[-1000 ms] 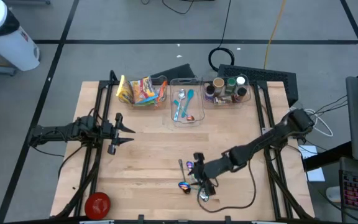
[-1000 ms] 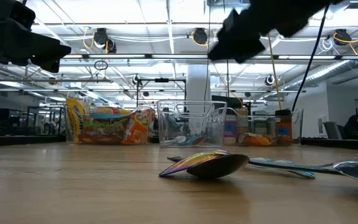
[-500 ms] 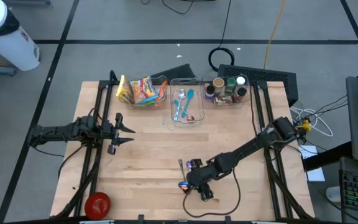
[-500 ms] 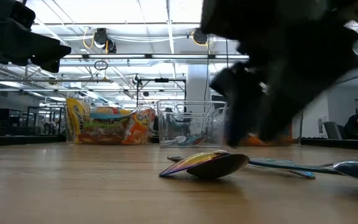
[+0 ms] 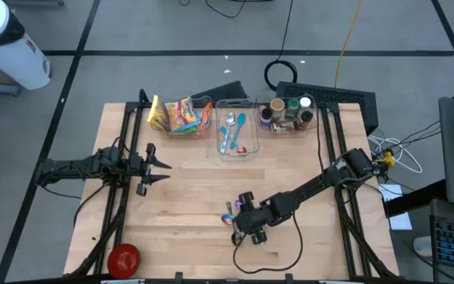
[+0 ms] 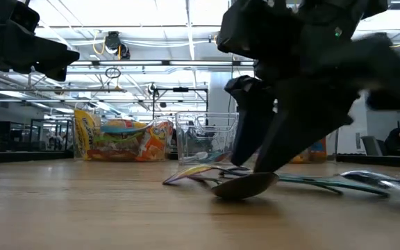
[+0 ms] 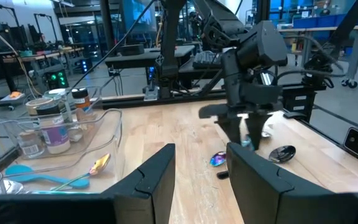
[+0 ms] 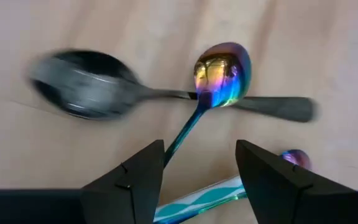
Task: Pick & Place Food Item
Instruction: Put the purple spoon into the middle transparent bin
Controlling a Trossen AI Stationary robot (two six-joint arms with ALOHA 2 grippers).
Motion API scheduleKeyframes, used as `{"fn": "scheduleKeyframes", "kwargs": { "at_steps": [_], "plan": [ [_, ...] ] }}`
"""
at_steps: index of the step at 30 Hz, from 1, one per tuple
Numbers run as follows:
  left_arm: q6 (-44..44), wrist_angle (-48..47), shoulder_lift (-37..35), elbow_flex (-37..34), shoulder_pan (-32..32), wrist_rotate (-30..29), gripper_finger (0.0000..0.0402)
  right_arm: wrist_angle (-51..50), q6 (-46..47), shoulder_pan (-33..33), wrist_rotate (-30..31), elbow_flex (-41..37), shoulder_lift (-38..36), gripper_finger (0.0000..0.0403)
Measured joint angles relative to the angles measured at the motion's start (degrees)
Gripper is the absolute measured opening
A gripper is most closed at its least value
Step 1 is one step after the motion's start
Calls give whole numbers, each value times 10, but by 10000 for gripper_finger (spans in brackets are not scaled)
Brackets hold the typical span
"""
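Right gripper, fingers apart and empty, over rainbow spoon crossing dark spoon on table front; thin, stiff, slick metal, likely light, best pinched mid-handle; left gripper idle, part open

Dark jointed arms — black cables

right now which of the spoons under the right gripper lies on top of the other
The rainbow spoon lies on top: its bowl rests across the handle of the dark spoon, between the open fingers of the right gripper.
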Motion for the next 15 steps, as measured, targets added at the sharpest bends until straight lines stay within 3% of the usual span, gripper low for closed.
{"fn": "scheduleKeyframes", "kwargs": {
  "at_steps": [10, 15],
  "plan": [
    [0, 0, 0, 0, 0, 0, 152, -3, -63, 0, 156, -2, -18, 196],
    [0, 0, 0, 0, 0, 0, 152, 10, -18, -9, 121, -2, -40, 196]
  ]
}}
